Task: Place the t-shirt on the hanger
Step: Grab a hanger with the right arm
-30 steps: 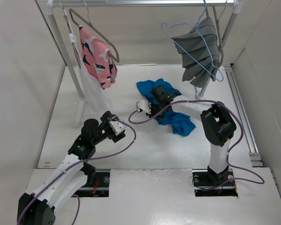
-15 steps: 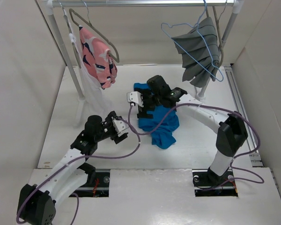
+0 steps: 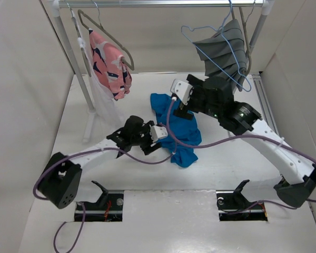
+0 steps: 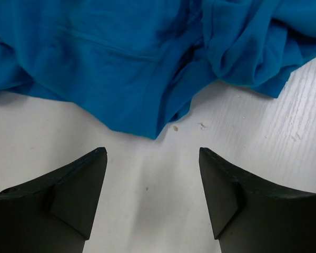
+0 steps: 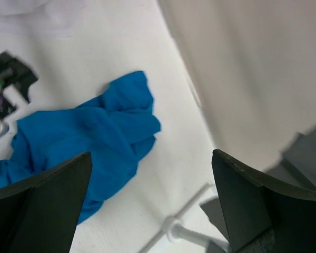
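Note:
The bright blue t-shirt [image 3: 178,132] lies crumpled on the white table, mid-scene. My left gripper [image 3: 165,141] sits low at its near-left edge. In the left wrist view the t-shirt [image 4: 147,63] fills the top, and my left gripper [image 4: 152,152] stands open over bare table with nothing between its fingers. My right gripper [image 3: 182,109] hangs raised over the shirt's far end. In the right wrist view it [image 5: 150,155] is wide open and empty, with the t-shirt [image 5: 95,132] below. The light-blue wire hanger [image 3: 188,38] hangs from the rail at back right, against the grey pleated garment.
A clothes rail [image 3: 163,3] spans the back on two white posts [image 3: 79,68]. A pink patterned garment [image 3: 110,66] hangs at its left on a grey-brown hanger, and a grey pleated garment [image 3: 224,58] at its right. Walls close in both sides.
My right gripper dragged the t-shirt leftward, opened, let it go and rose toward the back right. My left arm swung right to the shirt's near-left edge, jaws narrowing a little.

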`<action>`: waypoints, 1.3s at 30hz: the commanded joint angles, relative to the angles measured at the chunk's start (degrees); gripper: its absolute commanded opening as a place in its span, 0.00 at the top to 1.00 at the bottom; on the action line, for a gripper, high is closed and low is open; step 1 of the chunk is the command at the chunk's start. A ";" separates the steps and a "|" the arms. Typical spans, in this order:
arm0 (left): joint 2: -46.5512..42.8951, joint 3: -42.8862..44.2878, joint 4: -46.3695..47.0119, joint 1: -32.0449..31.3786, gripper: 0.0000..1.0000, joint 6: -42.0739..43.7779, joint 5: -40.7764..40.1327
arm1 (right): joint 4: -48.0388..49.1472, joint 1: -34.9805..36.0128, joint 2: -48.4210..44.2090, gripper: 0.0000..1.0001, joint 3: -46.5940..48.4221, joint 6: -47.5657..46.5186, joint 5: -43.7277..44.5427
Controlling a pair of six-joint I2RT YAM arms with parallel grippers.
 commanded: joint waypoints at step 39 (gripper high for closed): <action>15.39 16.82 -6.75 -2.02 1.00 -6.61 -8.00 | 1.32 -6.43 -10.14 0.00 10.53 0.25 -2.26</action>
